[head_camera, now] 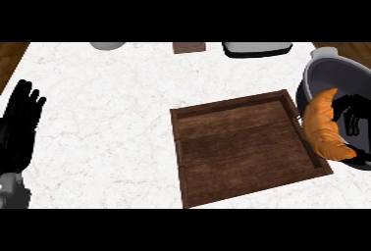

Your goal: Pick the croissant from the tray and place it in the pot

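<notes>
where we find the croissant (324, 125): right of the frame, over the pot's left rim, overlapping the tray's right wall
right hand (352, 113): we see black fingers curled round the croissant, within the pot's outline
pot (340, 73): grey, upper right
tray (239, 147): wooden, centre, nothing in it
left hand (20, 122): resting at the left edge, fingers straight, pointing up

Orange curved croissant (326, 125) over the left rim of a dark grey round metal pot (340, 71), black right hand (353, 115) curled round it. Just beside, brown square wooden tray (246, 147) on the white marbled desk (101, 122). Black left hand (20, 122) open at the left edge, fingers up.
</notes>
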Robot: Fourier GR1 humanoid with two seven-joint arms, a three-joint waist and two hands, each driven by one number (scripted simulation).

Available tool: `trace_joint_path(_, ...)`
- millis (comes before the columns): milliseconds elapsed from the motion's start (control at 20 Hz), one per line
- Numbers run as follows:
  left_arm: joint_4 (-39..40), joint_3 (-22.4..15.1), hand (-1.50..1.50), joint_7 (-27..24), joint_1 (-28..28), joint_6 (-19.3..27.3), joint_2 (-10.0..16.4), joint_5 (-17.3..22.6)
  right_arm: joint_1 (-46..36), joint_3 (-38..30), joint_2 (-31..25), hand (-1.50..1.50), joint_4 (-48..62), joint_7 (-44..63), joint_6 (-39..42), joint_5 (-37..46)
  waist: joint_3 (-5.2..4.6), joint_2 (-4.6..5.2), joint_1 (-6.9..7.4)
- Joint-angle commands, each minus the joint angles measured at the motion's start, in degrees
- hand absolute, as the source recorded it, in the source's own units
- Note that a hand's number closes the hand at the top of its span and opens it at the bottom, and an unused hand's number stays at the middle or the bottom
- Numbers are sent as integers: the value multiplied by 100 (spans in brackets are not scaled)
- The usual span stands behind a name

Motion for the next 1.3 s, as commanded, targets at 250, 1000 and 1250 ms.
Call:
trace_joint_path(250,-13,-343,0,-27,-269,-37,-235,-304,1603,-1940,-615,150,-1347,545,247,-848,25,145,502)
trace_joint_path(1000,391,-358,0,-83,-851,-286,-412,-234,66,-1879,-152,150,2984,-1145,-231,975,34,231,815)
trace_joint_path(1250,495,-239,0,157,-1028,-207,-390,-336,-949,-1989,88,150,4593,-1915,93,1024,31,200,731)
